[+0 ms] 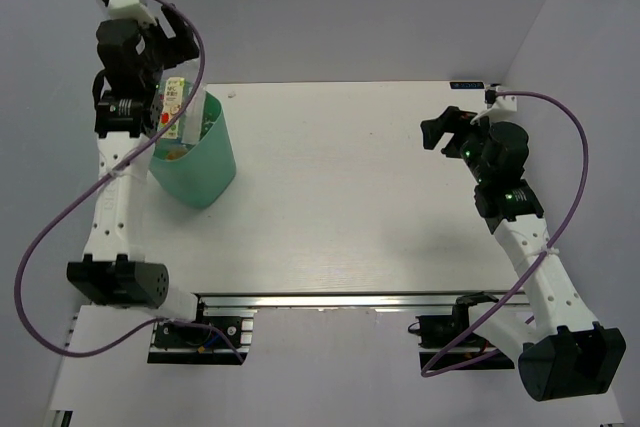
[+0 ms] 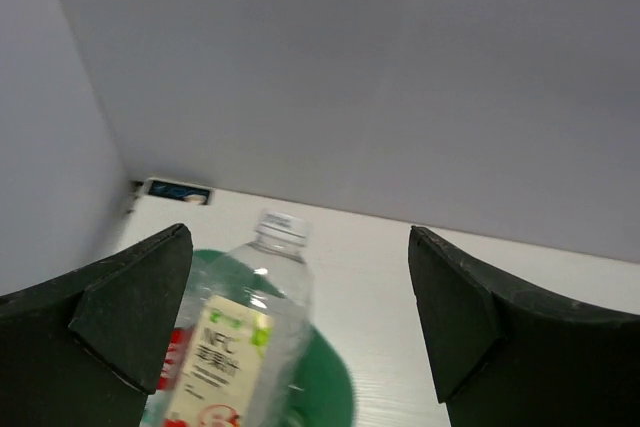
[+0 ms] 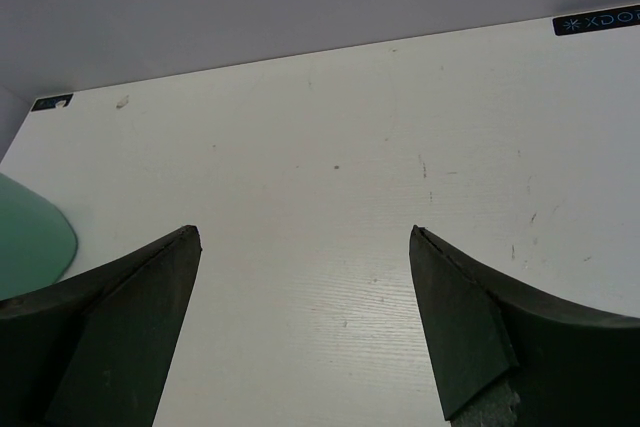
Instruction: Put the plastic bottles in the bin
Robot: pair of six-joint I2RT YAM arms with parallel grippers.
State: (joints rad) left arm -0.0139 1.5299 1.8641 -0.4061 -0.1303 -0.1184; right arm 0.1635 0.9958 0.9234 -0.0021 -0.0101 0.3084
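Bottle at the bin, both grippers wide open.
The left gripper (image 2: 300,247) hangs over the green bin (image 1: 205,172), jaws far apart, gripping nothing. A clear bottle (image 2: 240,337) leans in the bin's mouth. The right gripper (image 3: 305,237) is open and empty above the table (image 3: 350,147).

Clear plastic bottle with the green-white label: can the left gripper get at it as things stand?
Probably yes. The left gripper hangs open over the mint-green plastic bin, and the clear plastic bottle pokes up below its fingers, nothing in between.
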